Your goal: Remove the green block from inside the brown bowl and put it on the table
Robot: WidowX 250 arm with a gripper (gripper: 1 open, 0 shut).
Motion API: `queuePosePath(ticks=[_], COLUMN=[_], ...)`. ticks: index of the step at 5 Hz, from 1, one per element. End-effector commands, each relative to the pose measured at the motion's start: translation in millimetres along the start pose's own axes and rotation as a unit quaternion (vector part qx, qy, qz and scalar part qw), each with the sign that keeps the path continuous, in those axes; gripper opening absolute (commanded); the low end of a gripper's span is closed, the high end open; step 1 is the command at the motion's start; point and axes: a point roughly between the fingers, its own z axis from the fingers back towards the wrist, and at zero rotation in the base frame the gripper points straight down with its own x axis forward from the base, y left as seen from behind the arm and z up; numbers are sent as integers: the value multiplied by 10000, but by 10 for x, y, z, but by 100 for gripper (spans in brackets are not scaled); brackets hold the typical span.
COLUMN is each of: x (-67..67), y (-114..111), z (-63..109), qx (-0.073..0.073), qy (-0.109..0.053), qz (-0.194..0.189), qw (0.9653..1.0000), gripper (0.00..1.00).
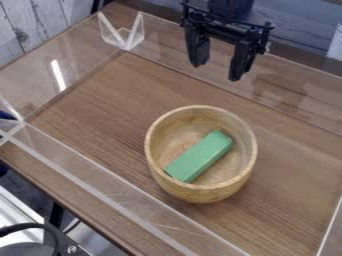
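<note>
A bright green block (199, 158) lies flat inside the light tan wooden bowl (202, 186), running diagonally across the bowl's floor. The bowl rests on the brown wood-grain table (94, 110), toward the front right. My gripper (221, 62) hangs above the table behind the bowl, pointing down, with its two dark fingers (198, 50) spread apart and nothing between them. It is well clear of the bowl and the block.
Clear acrylic walls (80, 170) edge the table on the near and left sides. A small clear bracket (123, 32) stands at the back left corner. Bare tabletop lies left of the bowl.
</note>
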Motion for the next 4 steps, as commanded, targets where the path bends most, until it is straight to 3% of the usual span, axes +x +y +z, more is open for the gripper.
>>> queuePosePath(ticks=[1,2,3,4], x=[-61,-213,-285,-331], y=[-17,-47,-69,-102], z=[-110,-279,-435,-544], qx=[12,33,22,-3], qy=[127,274,286,198], qz=[-57,-232,-336,-483], qw=[9999,9994,9990,9986], gripper=[100,100,100,100])
